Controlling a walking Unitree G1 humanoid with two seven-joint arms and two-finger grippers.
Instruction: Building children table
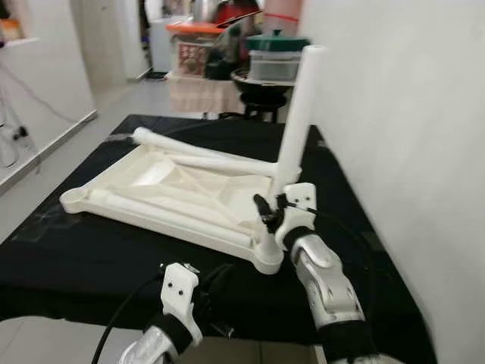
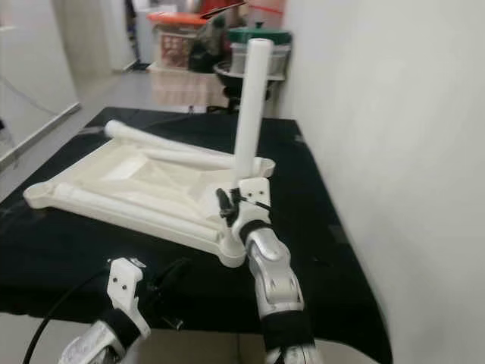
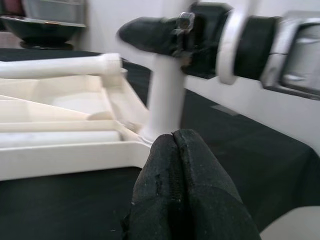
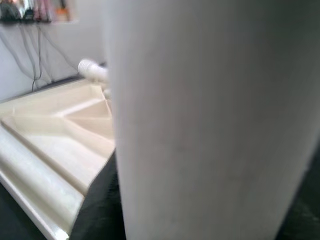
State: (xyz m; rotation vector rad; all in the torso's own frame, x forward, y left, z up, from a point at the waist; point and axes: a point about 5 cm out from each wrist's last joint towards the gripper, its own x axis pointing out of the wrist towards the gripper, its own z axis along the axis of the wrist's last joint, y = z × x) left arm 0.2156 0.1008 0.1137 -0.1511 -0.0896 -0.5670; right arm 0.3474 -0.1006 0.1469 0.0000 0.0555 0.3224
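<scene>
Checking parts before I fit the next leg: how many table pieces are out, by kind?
table top: 1
upright leg, gripped by the right pincer: 1
lying legs: 3
Total: 5

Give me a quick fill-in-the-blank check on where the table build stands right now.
1. The white tabletop lies upside down on a ____ cloth.
2. One white leg stands ____ at the tabletop's corner near the wall.
3. The ____ gripper is at the base of that leg.
4. The left gripper's fingers are ____.

Missing words: black; upright; right; shut
</scene>
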